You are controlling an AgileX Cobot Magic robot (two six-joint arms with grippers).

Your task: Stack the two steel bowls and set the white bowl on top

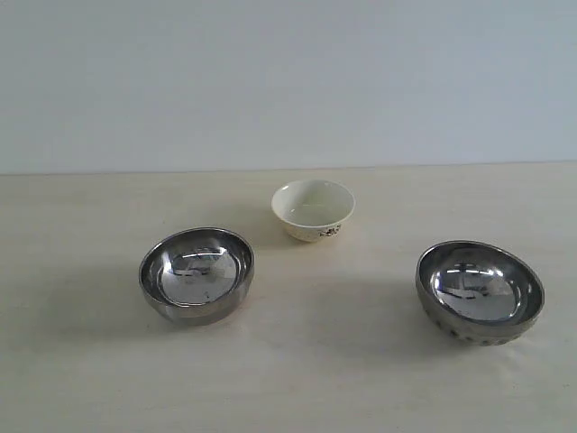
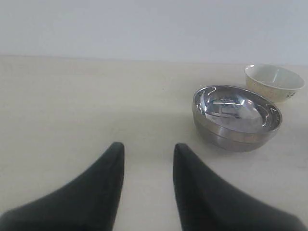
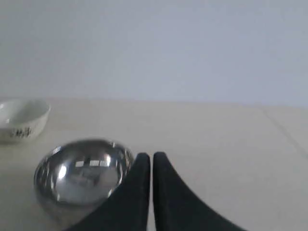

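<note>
Three bowls stand apart on the table. The smooth steel bowl [image 1: 196, 274] [image 2: 236, 117] is at the left, the dimpled steel bowl [image 1: 480, 291] [image 3: 83, 174] at the right. Behind and between them sits the white bowl [image 1: 313, 208] [image 2: 274, 82] [image 3: 20, 120], with a dark floral mark on its side. Neither gripper shows in the exterior view. My left gripper [image 2: 147, 150] is open and empty, short of the smooth bowl. My right gripper [image 3: 151, 158] is shut on nothing, just beside the dimpled bowl's rim.
The pale wooden table [image 1: 315, 361] runs back to a plain white wall [image 1: 288, 81]. A seam in the tabletop [image 3: 284, 127] shows in the right wrist view.
</note>
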